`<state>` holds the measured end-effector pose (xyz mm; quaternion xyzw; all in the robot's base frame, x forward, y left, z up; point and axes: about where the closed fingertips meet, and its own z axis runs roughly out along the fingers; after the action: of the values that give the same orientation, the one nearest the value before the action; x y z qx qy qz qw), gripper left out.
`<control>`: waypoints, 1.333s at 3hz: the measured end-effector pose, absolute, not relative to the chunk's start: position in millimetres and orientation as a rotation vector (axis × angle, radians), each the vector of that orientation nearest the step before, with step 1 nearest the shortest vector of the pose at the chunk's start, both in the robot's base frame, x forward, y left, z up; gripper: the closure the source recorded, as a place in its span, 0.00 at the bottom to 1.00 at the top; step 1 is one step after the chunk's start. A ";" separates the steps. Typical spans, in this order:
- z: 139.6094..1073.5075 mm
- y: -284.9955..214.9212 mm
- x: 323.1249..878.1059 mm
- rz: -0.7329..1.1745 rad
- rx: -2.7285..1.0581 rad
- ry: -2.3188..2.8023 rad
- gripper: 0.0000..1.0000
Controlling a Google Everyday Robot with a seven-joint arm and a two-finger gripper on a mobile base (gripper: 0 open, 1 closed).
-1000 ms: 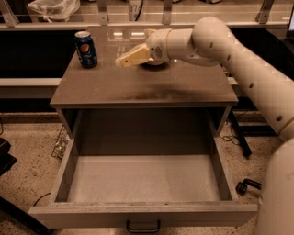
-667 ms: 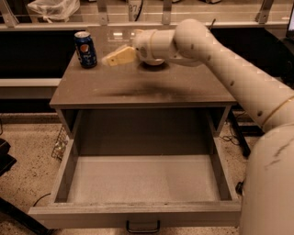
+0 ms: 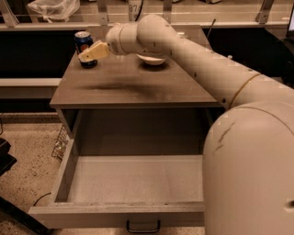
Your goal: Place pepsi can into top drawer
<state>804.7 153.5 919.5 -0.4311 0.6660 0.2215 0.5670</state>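
The pepsi can (image 3: 83, 44) stands upright at the far left corner of the cabinet top, dark blue with a silver top and a round logo. My gripper (image 3: 92, 52) reaches in from the right on the long cream arm, and its yellowish fingers overlap the can's right side just in front of it. The top drawer (image 3: 133, 181) is pulled fully open below the cabinet top, its pale flat bottom bare, with a small dark handle (image 3: 143, 226) on its front.
A white bowl (image 3: 151, 58) sits on the cabinet top (image 3: 133, 85) behind my arm. A plastic bag (image 3: 53, 8) lies on the back shelf. My arm's large body (image 3: 252, 165) fills the right side. A wire basket (image 3: 59, 144) hangs left of the drawer.
My gripper has swung left across the cabinet top, from near the bowl to right beside the pepsi can. The can and drawer have not moved.
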 end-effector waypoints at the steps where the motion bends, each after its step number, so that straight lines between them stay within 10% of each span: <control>1: 918.9 183.1 825.0 0.599 -0.983 1.538 0.00; 3: 917.3 210.7 845.3 0.718 -0.947 1.517 0.00; 4: 913.6 219.2 849.4 0.739 -0.950 1.523 0.17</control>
<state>849.4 219.2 913.6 -0.4040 0.6475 0.3142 0.5646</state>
